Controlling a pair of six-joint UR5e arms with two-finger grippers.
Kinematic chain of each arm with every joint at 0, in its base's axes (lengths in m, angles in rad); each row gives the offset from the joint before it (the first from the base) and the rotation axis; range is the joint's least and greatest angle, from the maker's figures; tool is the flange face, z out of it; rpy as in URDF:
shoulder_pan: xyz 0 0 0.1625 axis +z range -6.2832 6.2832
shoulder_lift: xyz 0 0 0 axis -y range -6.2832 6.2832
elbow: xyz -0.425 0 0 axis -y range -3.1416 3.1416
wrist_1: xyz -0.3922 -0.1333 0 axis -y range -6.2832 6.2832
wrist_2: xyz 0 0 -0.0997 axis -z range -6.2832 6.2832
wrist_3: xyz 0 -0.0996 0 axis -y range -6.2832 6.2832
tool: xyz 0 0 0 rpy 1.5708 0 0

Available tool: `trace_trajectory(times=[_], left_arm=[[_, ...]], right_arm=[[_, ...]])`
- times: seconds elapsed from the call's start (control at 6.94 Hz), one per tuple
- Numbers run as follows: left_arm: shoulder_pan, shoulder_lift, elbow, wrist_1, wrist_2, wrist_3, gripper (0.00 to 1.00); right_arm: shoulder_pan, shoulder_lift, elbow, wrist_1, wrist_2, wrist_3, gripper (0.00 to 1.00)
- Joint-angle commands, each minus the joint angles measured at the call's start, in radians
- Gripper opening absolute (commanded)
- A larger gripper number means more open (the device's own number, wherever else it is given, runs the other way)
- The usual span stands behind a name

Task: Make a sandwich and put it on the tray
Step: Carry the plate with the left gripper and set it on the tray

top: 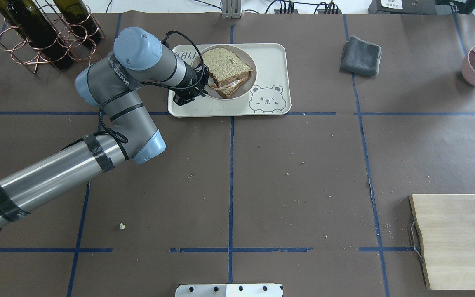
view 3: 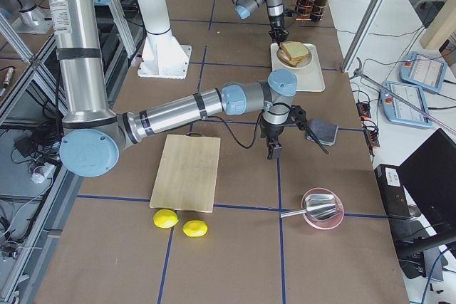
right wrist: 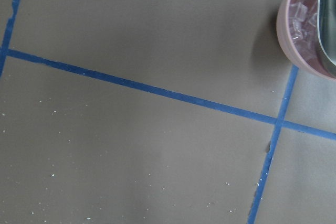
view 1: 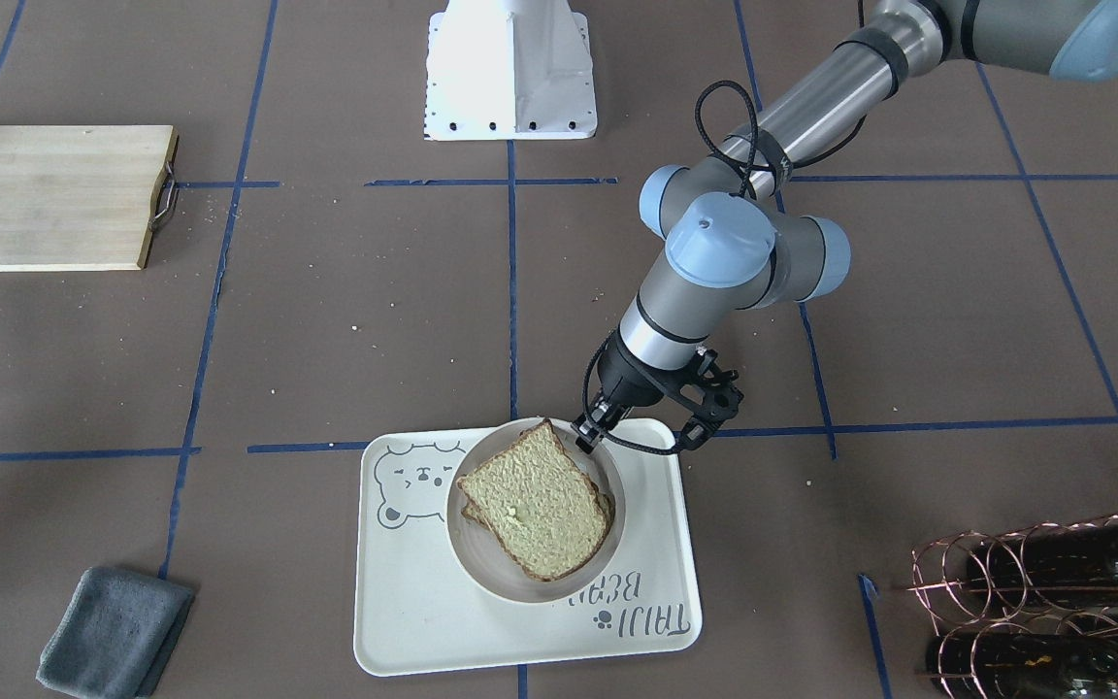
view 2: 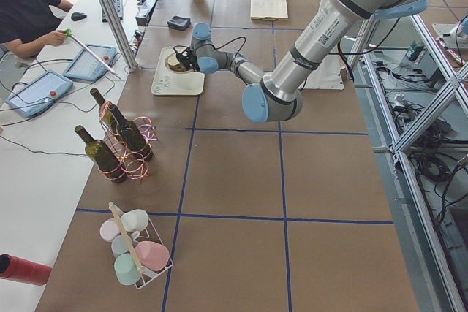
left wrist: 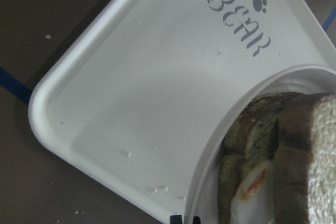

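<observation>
Because the left gripper has its jaws drawn almost together astride the rim of the plate, apparently pinching it, the closest hazard sits right at that grip: any pull back or lift before the jaws part would likely drag or tip the plate. Just beside the inner jaw lies the sandwich, its two slices set askew and the egg showing at the open edge. A jolt could therefore slide the top slice off or let the egg slip out, and the jaw, spreading inward, might catch the crust. Beneath, the plate is still held just above the tray, between the bear face and the lettering, so the task looks all but done, with only the lowering, a clean release and a straight rise seemingly left. A sideways retreat could nudge the tray across the table, since nothing appears to pin it. Farther off on the same side stands the bottle rack, which a wide elbow swing might clip. Well apart, toward the other end, the right gripper hangs low near the pink bowl; whether it is open or closed cannot be told, and it seems to pose little risk there.
</observation>
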Motion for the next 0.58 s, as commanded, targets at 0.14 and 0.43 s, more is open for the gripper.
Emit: trace_trajectory(times=[0.14, 0.43], left_arm=[[-0.001, -0.049, 0.109, -0.064, 0.036, -0.112, 0.0], [-0.001, -0.042, 0.095, -0.078, 0.036, -0.082, 0.99]], right_arm=[[0.019, 0.0, -0.02, 0.006, -0.007, -0.007, 1.0], [0.03, 0.002, -0.02, 0.007, -0.005, -0.004, 1.0]])
